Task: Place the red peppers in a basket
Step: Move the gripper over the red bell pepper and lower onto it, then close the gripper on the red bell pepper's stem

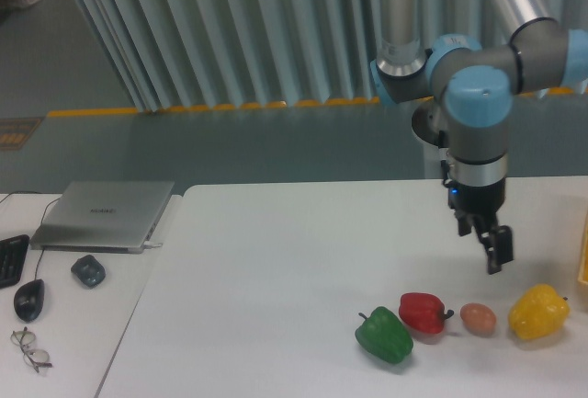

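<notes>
The gripper (492,249) hung above the red pepper (422,312), right of it; it was spread open. It should descend centred, avoiding the neighbouring potato (478,318).

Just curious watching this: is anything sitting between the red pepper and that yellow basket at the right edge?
Yes. A small brownish potato-like item and the yellow pepper lie in a row between the red pepper and the basket.
</notes>
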Available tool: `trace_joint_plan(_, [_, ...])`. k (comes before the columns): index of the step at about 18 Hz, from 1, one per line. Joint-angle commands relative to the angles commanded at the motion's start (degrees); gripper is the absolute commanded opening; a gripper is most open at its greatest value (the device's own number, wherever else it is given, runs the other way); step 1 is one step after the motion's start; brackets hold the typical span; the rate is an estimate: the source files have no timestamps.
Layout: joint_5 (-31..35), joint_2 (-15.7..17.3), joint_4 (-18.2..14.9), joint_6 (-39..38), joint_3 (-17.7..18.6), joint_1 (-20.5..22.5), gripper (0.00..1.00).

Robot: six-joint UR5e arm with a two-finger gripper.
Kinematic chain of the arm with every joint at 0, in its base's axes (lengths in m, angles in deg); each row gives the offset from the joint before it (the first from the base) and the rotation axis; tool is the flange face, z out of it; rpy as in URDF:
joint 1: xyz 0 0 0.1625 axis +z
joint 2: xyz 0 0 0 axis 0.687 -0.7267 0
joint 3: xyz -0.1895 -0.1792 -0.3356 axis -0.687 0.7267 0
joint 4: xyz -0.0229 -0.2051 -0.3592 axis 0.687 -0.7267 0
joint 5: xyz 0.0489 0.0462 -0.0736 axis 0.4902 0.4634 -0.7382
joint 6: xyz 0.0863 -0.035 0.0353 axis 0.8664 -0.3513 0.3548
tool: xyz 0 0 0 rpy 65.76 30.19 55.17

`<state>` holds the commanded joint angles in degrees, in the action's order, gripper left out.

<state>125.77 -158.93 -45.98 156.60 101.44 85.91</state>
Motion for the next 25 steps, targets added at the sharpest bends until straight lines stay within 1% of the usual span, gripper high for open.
trace_joint_plan(2, [1.8,-1.0,0.1,1.2,-0.4,-1.4,1.0])
trace_joint_plan(5, [4.7,-3.2,0.1,3.3,-1.1,-3.6,1.0])
trace_joint_plan(6, [5.2,-3.9,0.5,3.3,-1.1,-4.0,1.0])
trace_joint_plan(11, [7.1,-6.9,1.1,4.1,-2.7,-5.4,1.0])
trace_joint_plan(16, [7.3,-8.3,1.4,4.9,-3.2,-5.6,1.0])
trace_joint_plan(18, [8.3,-9.2,2.4,4.8,-3.2,-5.7,1.0])
trace_joint_plan(21, [9.2,-10.5,2.9,4.3,-3.4,-6.2,1.0])
trace_joint_plan(25, [9.7,-12.3,5.3,3.6,-3.5,-7.0,1.0])
